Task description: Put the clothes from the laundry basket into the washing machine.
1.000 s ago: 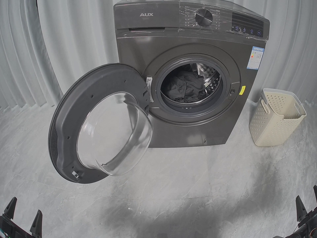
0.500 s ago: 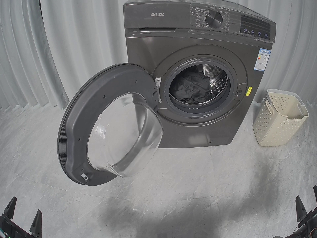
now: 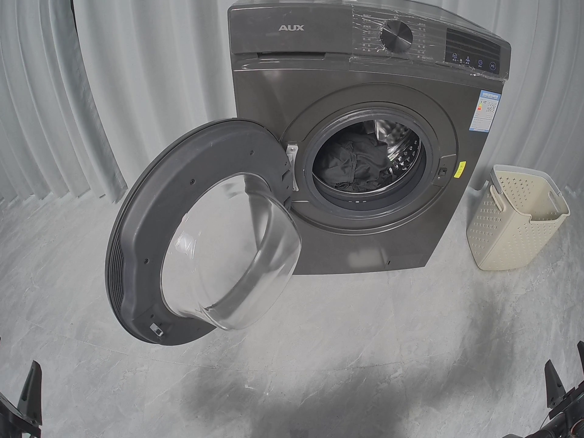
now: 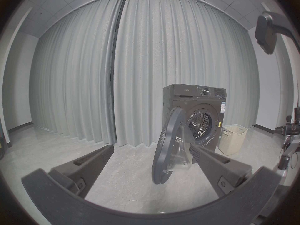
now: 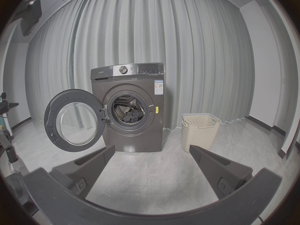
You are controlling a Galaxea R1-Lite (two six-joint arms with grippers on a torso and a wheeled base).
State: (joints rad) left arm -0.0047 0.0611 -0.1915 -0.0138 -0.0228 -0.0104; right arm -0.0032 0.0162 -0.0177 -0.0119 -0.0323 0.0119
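Left wrist view: the left gripper (image 4: 150, 146) is spread wide with nothing between its fingers. The right gripper (image 5: 152, 147) is equally wide and empty. Both are well above the pale marbled floor (image 3: 377, 342), well apart from the appliance.

Farther on, the round door (image 3: 152, 226) hangs swung fully open toward the robot's left, its clear bowl bulging toward the camera. Behind it stands the grey front-loading washing machine (image 3: 365, 62), with dark clothes (image 3: 353, 162) heaped inside the steel drum.

The cream perforated laundry basket (image 3: 517, 232) stands upright on the floor just beside the machine, on the robot's right. Its bottom is hidden by its own walls. A pleated white curtain (image 3: 121, 62) hangs behind everything.
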